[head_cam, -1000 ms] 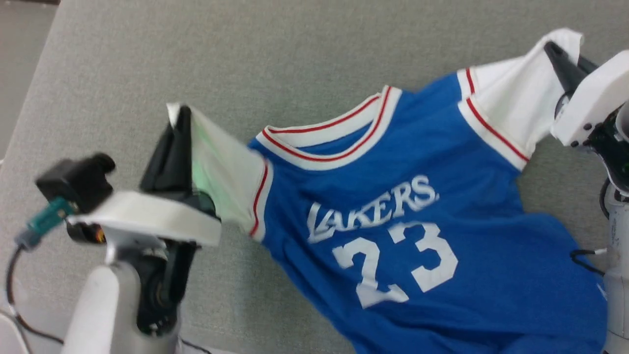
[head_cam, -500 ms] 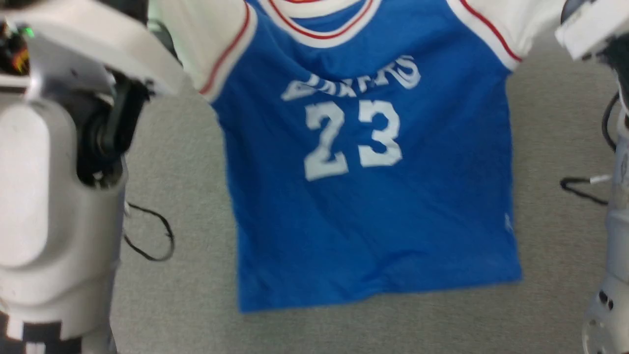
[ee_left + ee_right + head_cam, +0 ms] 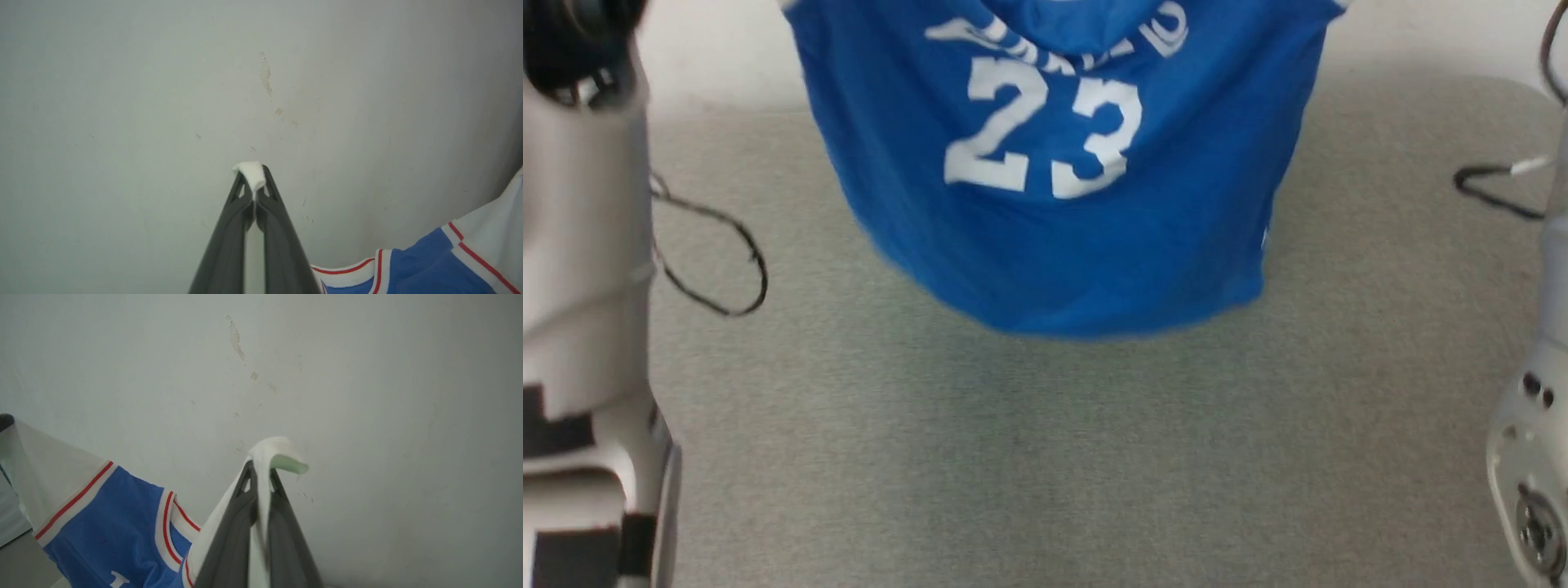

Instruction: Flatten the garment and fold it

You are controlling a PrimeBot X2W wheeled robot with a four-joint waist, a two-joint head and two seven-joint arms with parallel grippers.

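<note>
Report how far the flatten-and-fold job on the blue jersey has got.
Done: the left pincer and right pincer are each shut on a white sleeve end of the garment. In hand: it hangs between them over the grey surface, hem bowed, not lying flat. Left: spreading it flat and every fold; no fold shows.

The garment (image 3: pixel 1062 253) is cut off by the top edge of the head view. Its lettering (image 3: pixel 1164 37) above the number is creased and unreadable, and its hem (image 3: pixel 1094 327) is blurred. In the left wrist view the left fingers (image 3: pixel 229 245) hide most of the pinched sleeve end (image 3: pixel 252 173).
</note>
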